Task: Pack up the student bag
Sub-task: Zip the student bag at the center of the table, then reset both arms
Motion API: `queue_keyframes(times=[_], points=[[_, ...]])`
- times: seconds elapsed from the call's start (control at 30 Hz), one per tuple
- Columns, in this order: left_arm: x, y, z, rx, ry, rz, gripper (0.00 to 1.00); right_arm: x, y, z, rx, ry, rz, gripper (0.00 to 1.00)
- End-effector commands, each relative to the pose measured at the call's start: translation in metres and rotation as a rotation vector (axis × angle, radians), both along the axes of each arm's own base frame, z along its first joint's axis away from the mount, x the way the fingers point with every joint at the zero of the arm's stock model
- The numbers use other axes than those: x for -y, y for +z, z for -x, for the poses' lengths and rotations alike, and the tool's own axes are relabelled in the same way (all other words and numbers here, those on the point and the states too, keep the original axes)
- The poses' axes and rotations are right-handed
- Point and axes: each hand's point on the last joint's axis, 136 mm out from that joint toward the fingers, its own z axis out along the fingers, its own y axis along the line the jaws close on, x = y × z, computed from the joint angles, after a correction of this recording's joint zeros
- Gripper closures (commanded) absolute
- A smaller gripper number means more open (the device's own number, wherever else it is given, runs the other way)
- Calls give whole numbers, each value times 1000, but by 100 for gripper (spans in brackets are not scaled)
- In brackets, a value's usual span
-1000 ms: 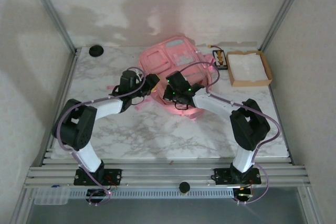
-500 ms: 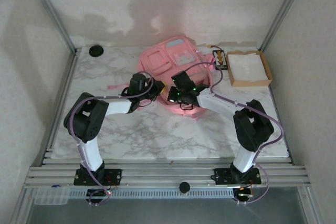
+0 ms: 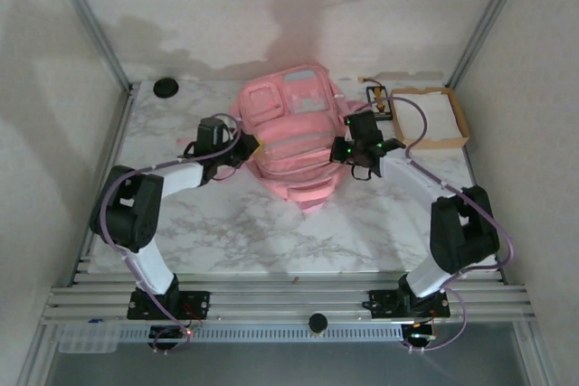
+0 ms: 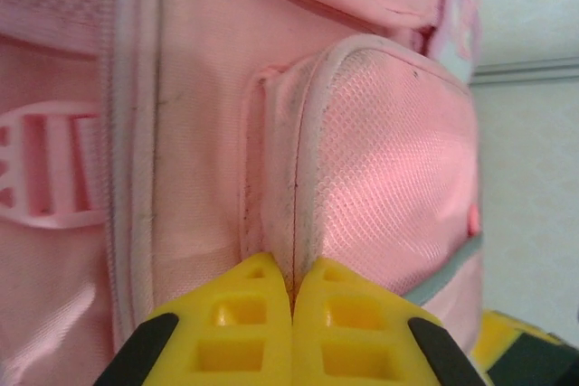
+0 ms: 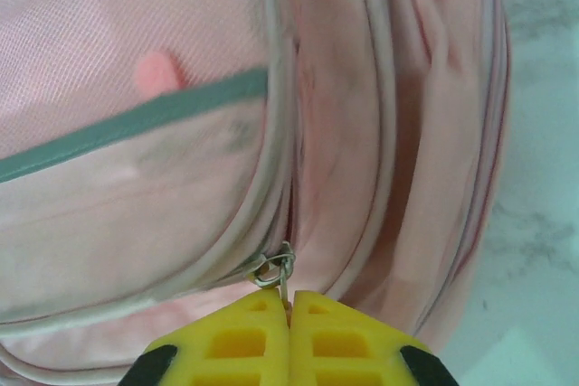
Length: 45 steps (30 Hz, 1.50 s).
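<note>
The pink student bag (image 3: 294, 137) lies front side up at the back middle of the marble table, stretched between my two arms. My left gripper (image 3: 244, 147) is at the bag's left side. In the left wrist view its yellow fingertips (image 4: 292, 282) are shut on the piped edge of a mesh front pocket (image 4: 380, 160). My right gripper (image 3: 351, 148) is at the bag's right side. In the right wrist view it (image 5: 289, 297) is shut on a small metal zip pull (image 5: 276, 268) that sits on a zip line of the student bag (image 5: 136, 133).
A shallow brown cardboard box (image 3: 430, 117) stands at the back right, with a small black and orange item (image 3: 378, 100) beside it. A black round object (image 3: 166, 88) sits at the back left corner. Metal frame posts rise at both back corners.
My left gripper has shut on the bag's left side. The right gripper has moved right and back with the zip pull. The bag still lies in about the same place.
</note>
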Motion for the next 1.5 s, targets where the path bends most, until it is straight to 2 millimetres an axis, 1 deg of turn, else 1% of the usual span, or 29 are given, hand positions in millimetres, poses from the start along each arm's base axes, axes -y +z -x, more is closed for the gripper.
queue_keyframes(times=[0.0, 0.07, 0.2, 0.27, 0.33, 0.4, 0.43, 0.5, 0.53, 0.57, 0.6, 0.63, 0.67, 0.7, 0.77, 0.83, 0.87, 0.9, 0.97, 1.03, 1.1, 1.13, 1.2, 1.23, 1.27, 1.3, 1.37, 1.4, 1.47], points=[[-105, -27, -18, -47, 200, -288, 100, 64, 0, -40, 54, -101, 187, 100], [-114, -25, -24, -43, 170, -330, 100, 53, 8, -65, 124, -40, 146, 100], [-116, -24, -33, -25, 96, -404, 100, 54, 1, -110, 169, -60, 212, 100], [-109, -23, -36, -9, 59, -388, 100, 41, 10, -116, 225, -18, 205, 100], [-101, -22, -38, 6, 20, -370, 100, 40, 18, -117, 255, -12, 208, 91], [-100, -29, -39, -14, -7, -398, 100, 43, 17, -120, 272, 2, 238, 93], [-100, -30, -42, -29, -16, -416, 100, 41, 15, -120, 271, 22, 243, 89], [-98, -19, -46, -5, -20, -391, 80, 34, 14, -116, 246, 73, 217, 66], [-95, -6, -47, 30, -18, -351, 72, 33, 17, -109, 236, 81, 205, 64], [-94, 7, -45, 55, -12, -315, 63, 40, 19, -103, 227, 54, 218, 60], [-93, 23, -41, 94, -10, -278, 52, 53, 22, -96, 227, 4, 241, 48], [-94, 39, -35, 135, -3, -265, 44, 67, 25, -87, 245, -45, 250, 28], [-102, 48, -29, 158, 27, -282, 38, 79, 30, -79, 279, -74, 239, 23], [-118, 55, -23, 171, 89, -332, 29, 96, 32, -71, 316, -118, 239, 19], [-162, 60, -12, 166, 243, -449, 15, 141, 29, -60, 347, -252, 259, 2], [-210, 60, 4, 145, 413, -567, 1, 187, 19, -46, 355, -404, 316, 1], [-233, 58, 14, 139, 498, -648, 1, 205, 16, -38, 365, -457, 325, 1], [-255, 57, 27, 126, 598, -742, 1, 216, 12, -30, 384, -485, 324, 1], [-283, 53, 50, 140, 716, -881, 1, 229, 5, -18, 456, -499, 356, 1], [-296, 47, 71, 205, 798, -957, 0, 229, -3, -13, 520, -460, 327, 1], [-294, 41, 88, 309, 822, -969, 1, 221, -8, -5, 620, -398, 280, 1], [-288, 40, 93, 372, 807, -962, 1, 213, -6, -2, 676, -352, 265, 1], [-273, 43, 106, 535, 793, -908, 1, 202, -3, -4, 695, -292, 220, 1], [-264, 47, 109, 607, 771, -889, 1, 193, -1, -3, 711, -247, 196, 1], [-257, 45, 106, 618, 729, -878, 1, 177, 5, 5, 784, -163, 165, 1], [-252, 46, 101, 620, 706, -872, 1, 163, 1, 14, 816, -90, 167, 1], [-232, 48, 97, 693, 627, -833, 1, 166, -5, 29, 860, -120, 175, 1], [-221, 48, 97, 729, 589, -847, 1, 170, -1, 27, 870, -149, 177, 1], [-211, 41, 89, 731, 554, -872, 1, 183, -8, 21, 821, -229, 201, 1]])
